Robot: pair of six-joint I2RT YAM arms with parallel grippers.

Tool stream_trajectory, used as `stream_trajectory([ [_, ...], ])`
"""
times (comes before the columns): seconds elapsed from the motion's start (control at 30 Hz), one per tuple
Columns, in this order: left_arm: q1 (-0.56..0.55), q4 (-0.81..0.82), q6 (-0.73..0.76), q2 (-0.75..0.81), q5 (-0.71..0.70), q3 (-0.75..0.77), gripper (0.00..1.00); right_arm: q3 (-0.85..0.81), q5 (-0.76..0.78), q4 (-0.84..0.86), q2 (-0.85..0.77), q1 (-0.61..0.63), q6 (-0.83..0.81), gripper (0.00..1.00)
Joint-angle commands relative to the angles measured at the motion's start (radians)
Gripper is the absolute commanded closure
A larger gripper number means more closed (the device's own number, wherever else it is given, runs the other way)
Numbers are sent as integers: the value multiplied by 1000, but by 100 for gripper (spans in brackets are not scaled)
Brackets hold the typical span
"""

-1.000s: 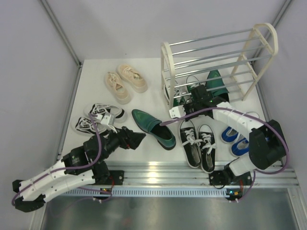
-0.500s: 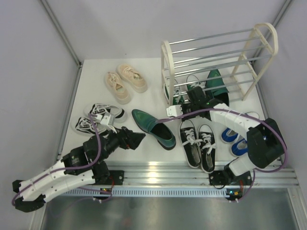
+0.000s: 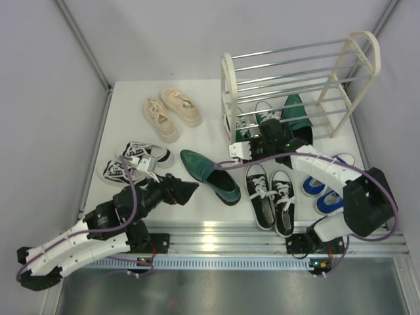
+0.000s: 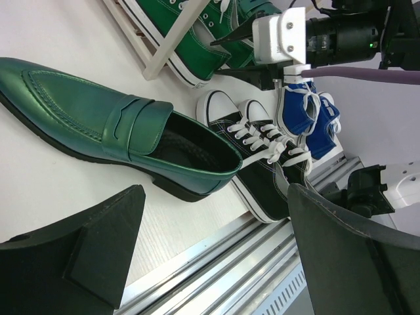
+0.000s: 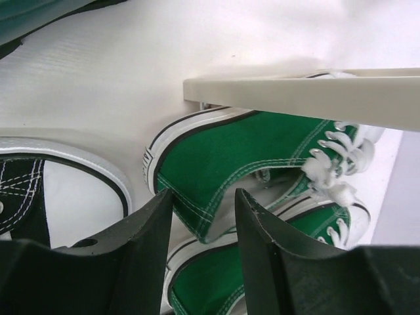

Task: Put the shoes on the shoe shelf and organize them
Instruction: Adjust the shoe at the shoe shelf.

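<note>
1. Where the left arm is held well above the table (image 3: 207,95), left gripper (image 3: 187,190) hovers with jaws spread wide and nothing between them, tips aimed at the loafer (image 3: 210,176).
2. Striped pair (image 3: 134,161): on the table just behind that arm, side by side.
3. Cream pair (image 3: 172,111): farther back, side by side, well apart from the shelf (image 3: 228,82).
4. Loafer: alone mid-table, lying diagonally, toe toward the back left.
5. Black pair (image 3: 270,197): just right of the loafer, toes toward the shelf, near the front rail.
6. Shelf: back right, upright, upper tiers bare rods.
7. Green pair (image 5: 262,157): at the shelf's bottom left end, under the cream end frame, side by side. Cannot tell whether on the lowest rods or the table.
8. Right gripper (image 3: 266,128): at the shelf's front, low. Jaws partly parted, one green sneaker's side showing in the gap. No pinch visible.
9. Second loafer (image 3: 296,115): low in the shelf, right of the green pair.
10. Blue pair (image 3: 325,187): on the table at the far right, partly hidden by the right arm.
</note>
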State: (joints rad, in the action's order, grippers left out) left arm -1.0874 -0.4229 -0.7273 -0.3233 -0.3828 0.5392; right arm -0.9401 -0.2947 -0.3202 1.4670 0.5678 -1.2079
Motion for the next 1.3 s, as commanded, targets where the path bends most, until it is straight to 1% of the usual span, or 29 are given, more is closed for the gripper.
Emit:
stream_trajectory([
  [0.0,1,9,3,10,-5,10,5,4,-23,89,-103,17,13,57],
  [0.2,1,10,3,10,1,15,5,27,-44,40,-214,17,37,55],
  [0.33,1,9,5,16,5,16,5,38,-47,-44,-273,9,44,54],
  [0.43,1,10,5,21,5,13,5,41,-60,-126,-292,-19,8,55],
  [0.5,1,10,5,23,5,13,5,43,-79,-166,-293,-60,-34,55],
  [0.6,1,9,3,26,9,10,5,40,-99,-227,-267,-127,-120,55],
  [0.77,0,12,3,23,7,10,5,20,-110,-243,-191,-224,-203,54],
  [0.87,1,12,3,23,7,8,5,-29,-139,-272,-133,-279,-245,54],
  [0.97,1,9,2,24,9,8,5,-52,-144,-283,-87,-289,-281,55],
  [1.27,0,7,0,30,4,5,5,-100,-106,-255,4,-293,-266,58],
])
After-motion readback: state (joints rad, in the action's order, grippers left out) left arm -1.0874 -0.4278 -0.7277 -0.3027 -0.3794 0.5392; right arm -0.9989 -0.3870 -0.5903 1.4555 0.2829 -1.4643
